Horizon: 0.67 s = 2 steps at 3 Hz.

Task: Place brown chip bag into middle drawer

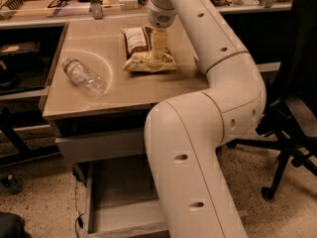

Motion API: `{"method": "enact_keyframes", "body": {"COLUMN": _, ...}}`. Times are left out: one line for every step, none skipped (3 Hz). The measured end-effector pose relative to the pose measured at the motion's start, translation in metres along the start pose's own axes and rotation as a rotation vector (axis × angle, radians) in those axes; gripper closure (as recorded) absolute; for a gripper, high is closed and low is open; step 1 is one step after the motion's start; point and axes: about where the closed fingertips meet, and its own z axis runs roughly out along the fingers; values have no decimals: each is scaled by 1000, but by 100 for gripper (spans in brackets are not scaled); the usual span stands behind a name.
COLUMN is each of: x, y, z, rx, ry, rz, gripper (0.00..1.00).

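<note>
Your robot's arm [208,133] arches over the counter [124,90], with the middle drawer [121,190] pulled open low beneath its near edge. The brown chip bag [136,41] lies flat at the counter's far side, long axis running far to near, pale end nearest. The gripper [158,58] stands directly over the bag's middle, seemingly touching it. You cannot tell whether it is parted or closed.

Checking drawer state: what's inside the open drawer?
Only bare grey floor shows in the middle drawer; the arm hides its right part. The gripper is over the brown chip bag.
</note>
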Motion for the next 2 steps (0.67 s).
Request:
{"method": "enact_keyframes", "body": {"x": -2, "y": 1, "z": 15, "rx": -20, "ry": -10, "rz": 5, "gripper": 0}}
{"method": "enact_keyframes", "body": {"x": 3, "y": 4, "z": 30, "rx": -41, "ry": -8, "rz": 11, "gripper": 0}}
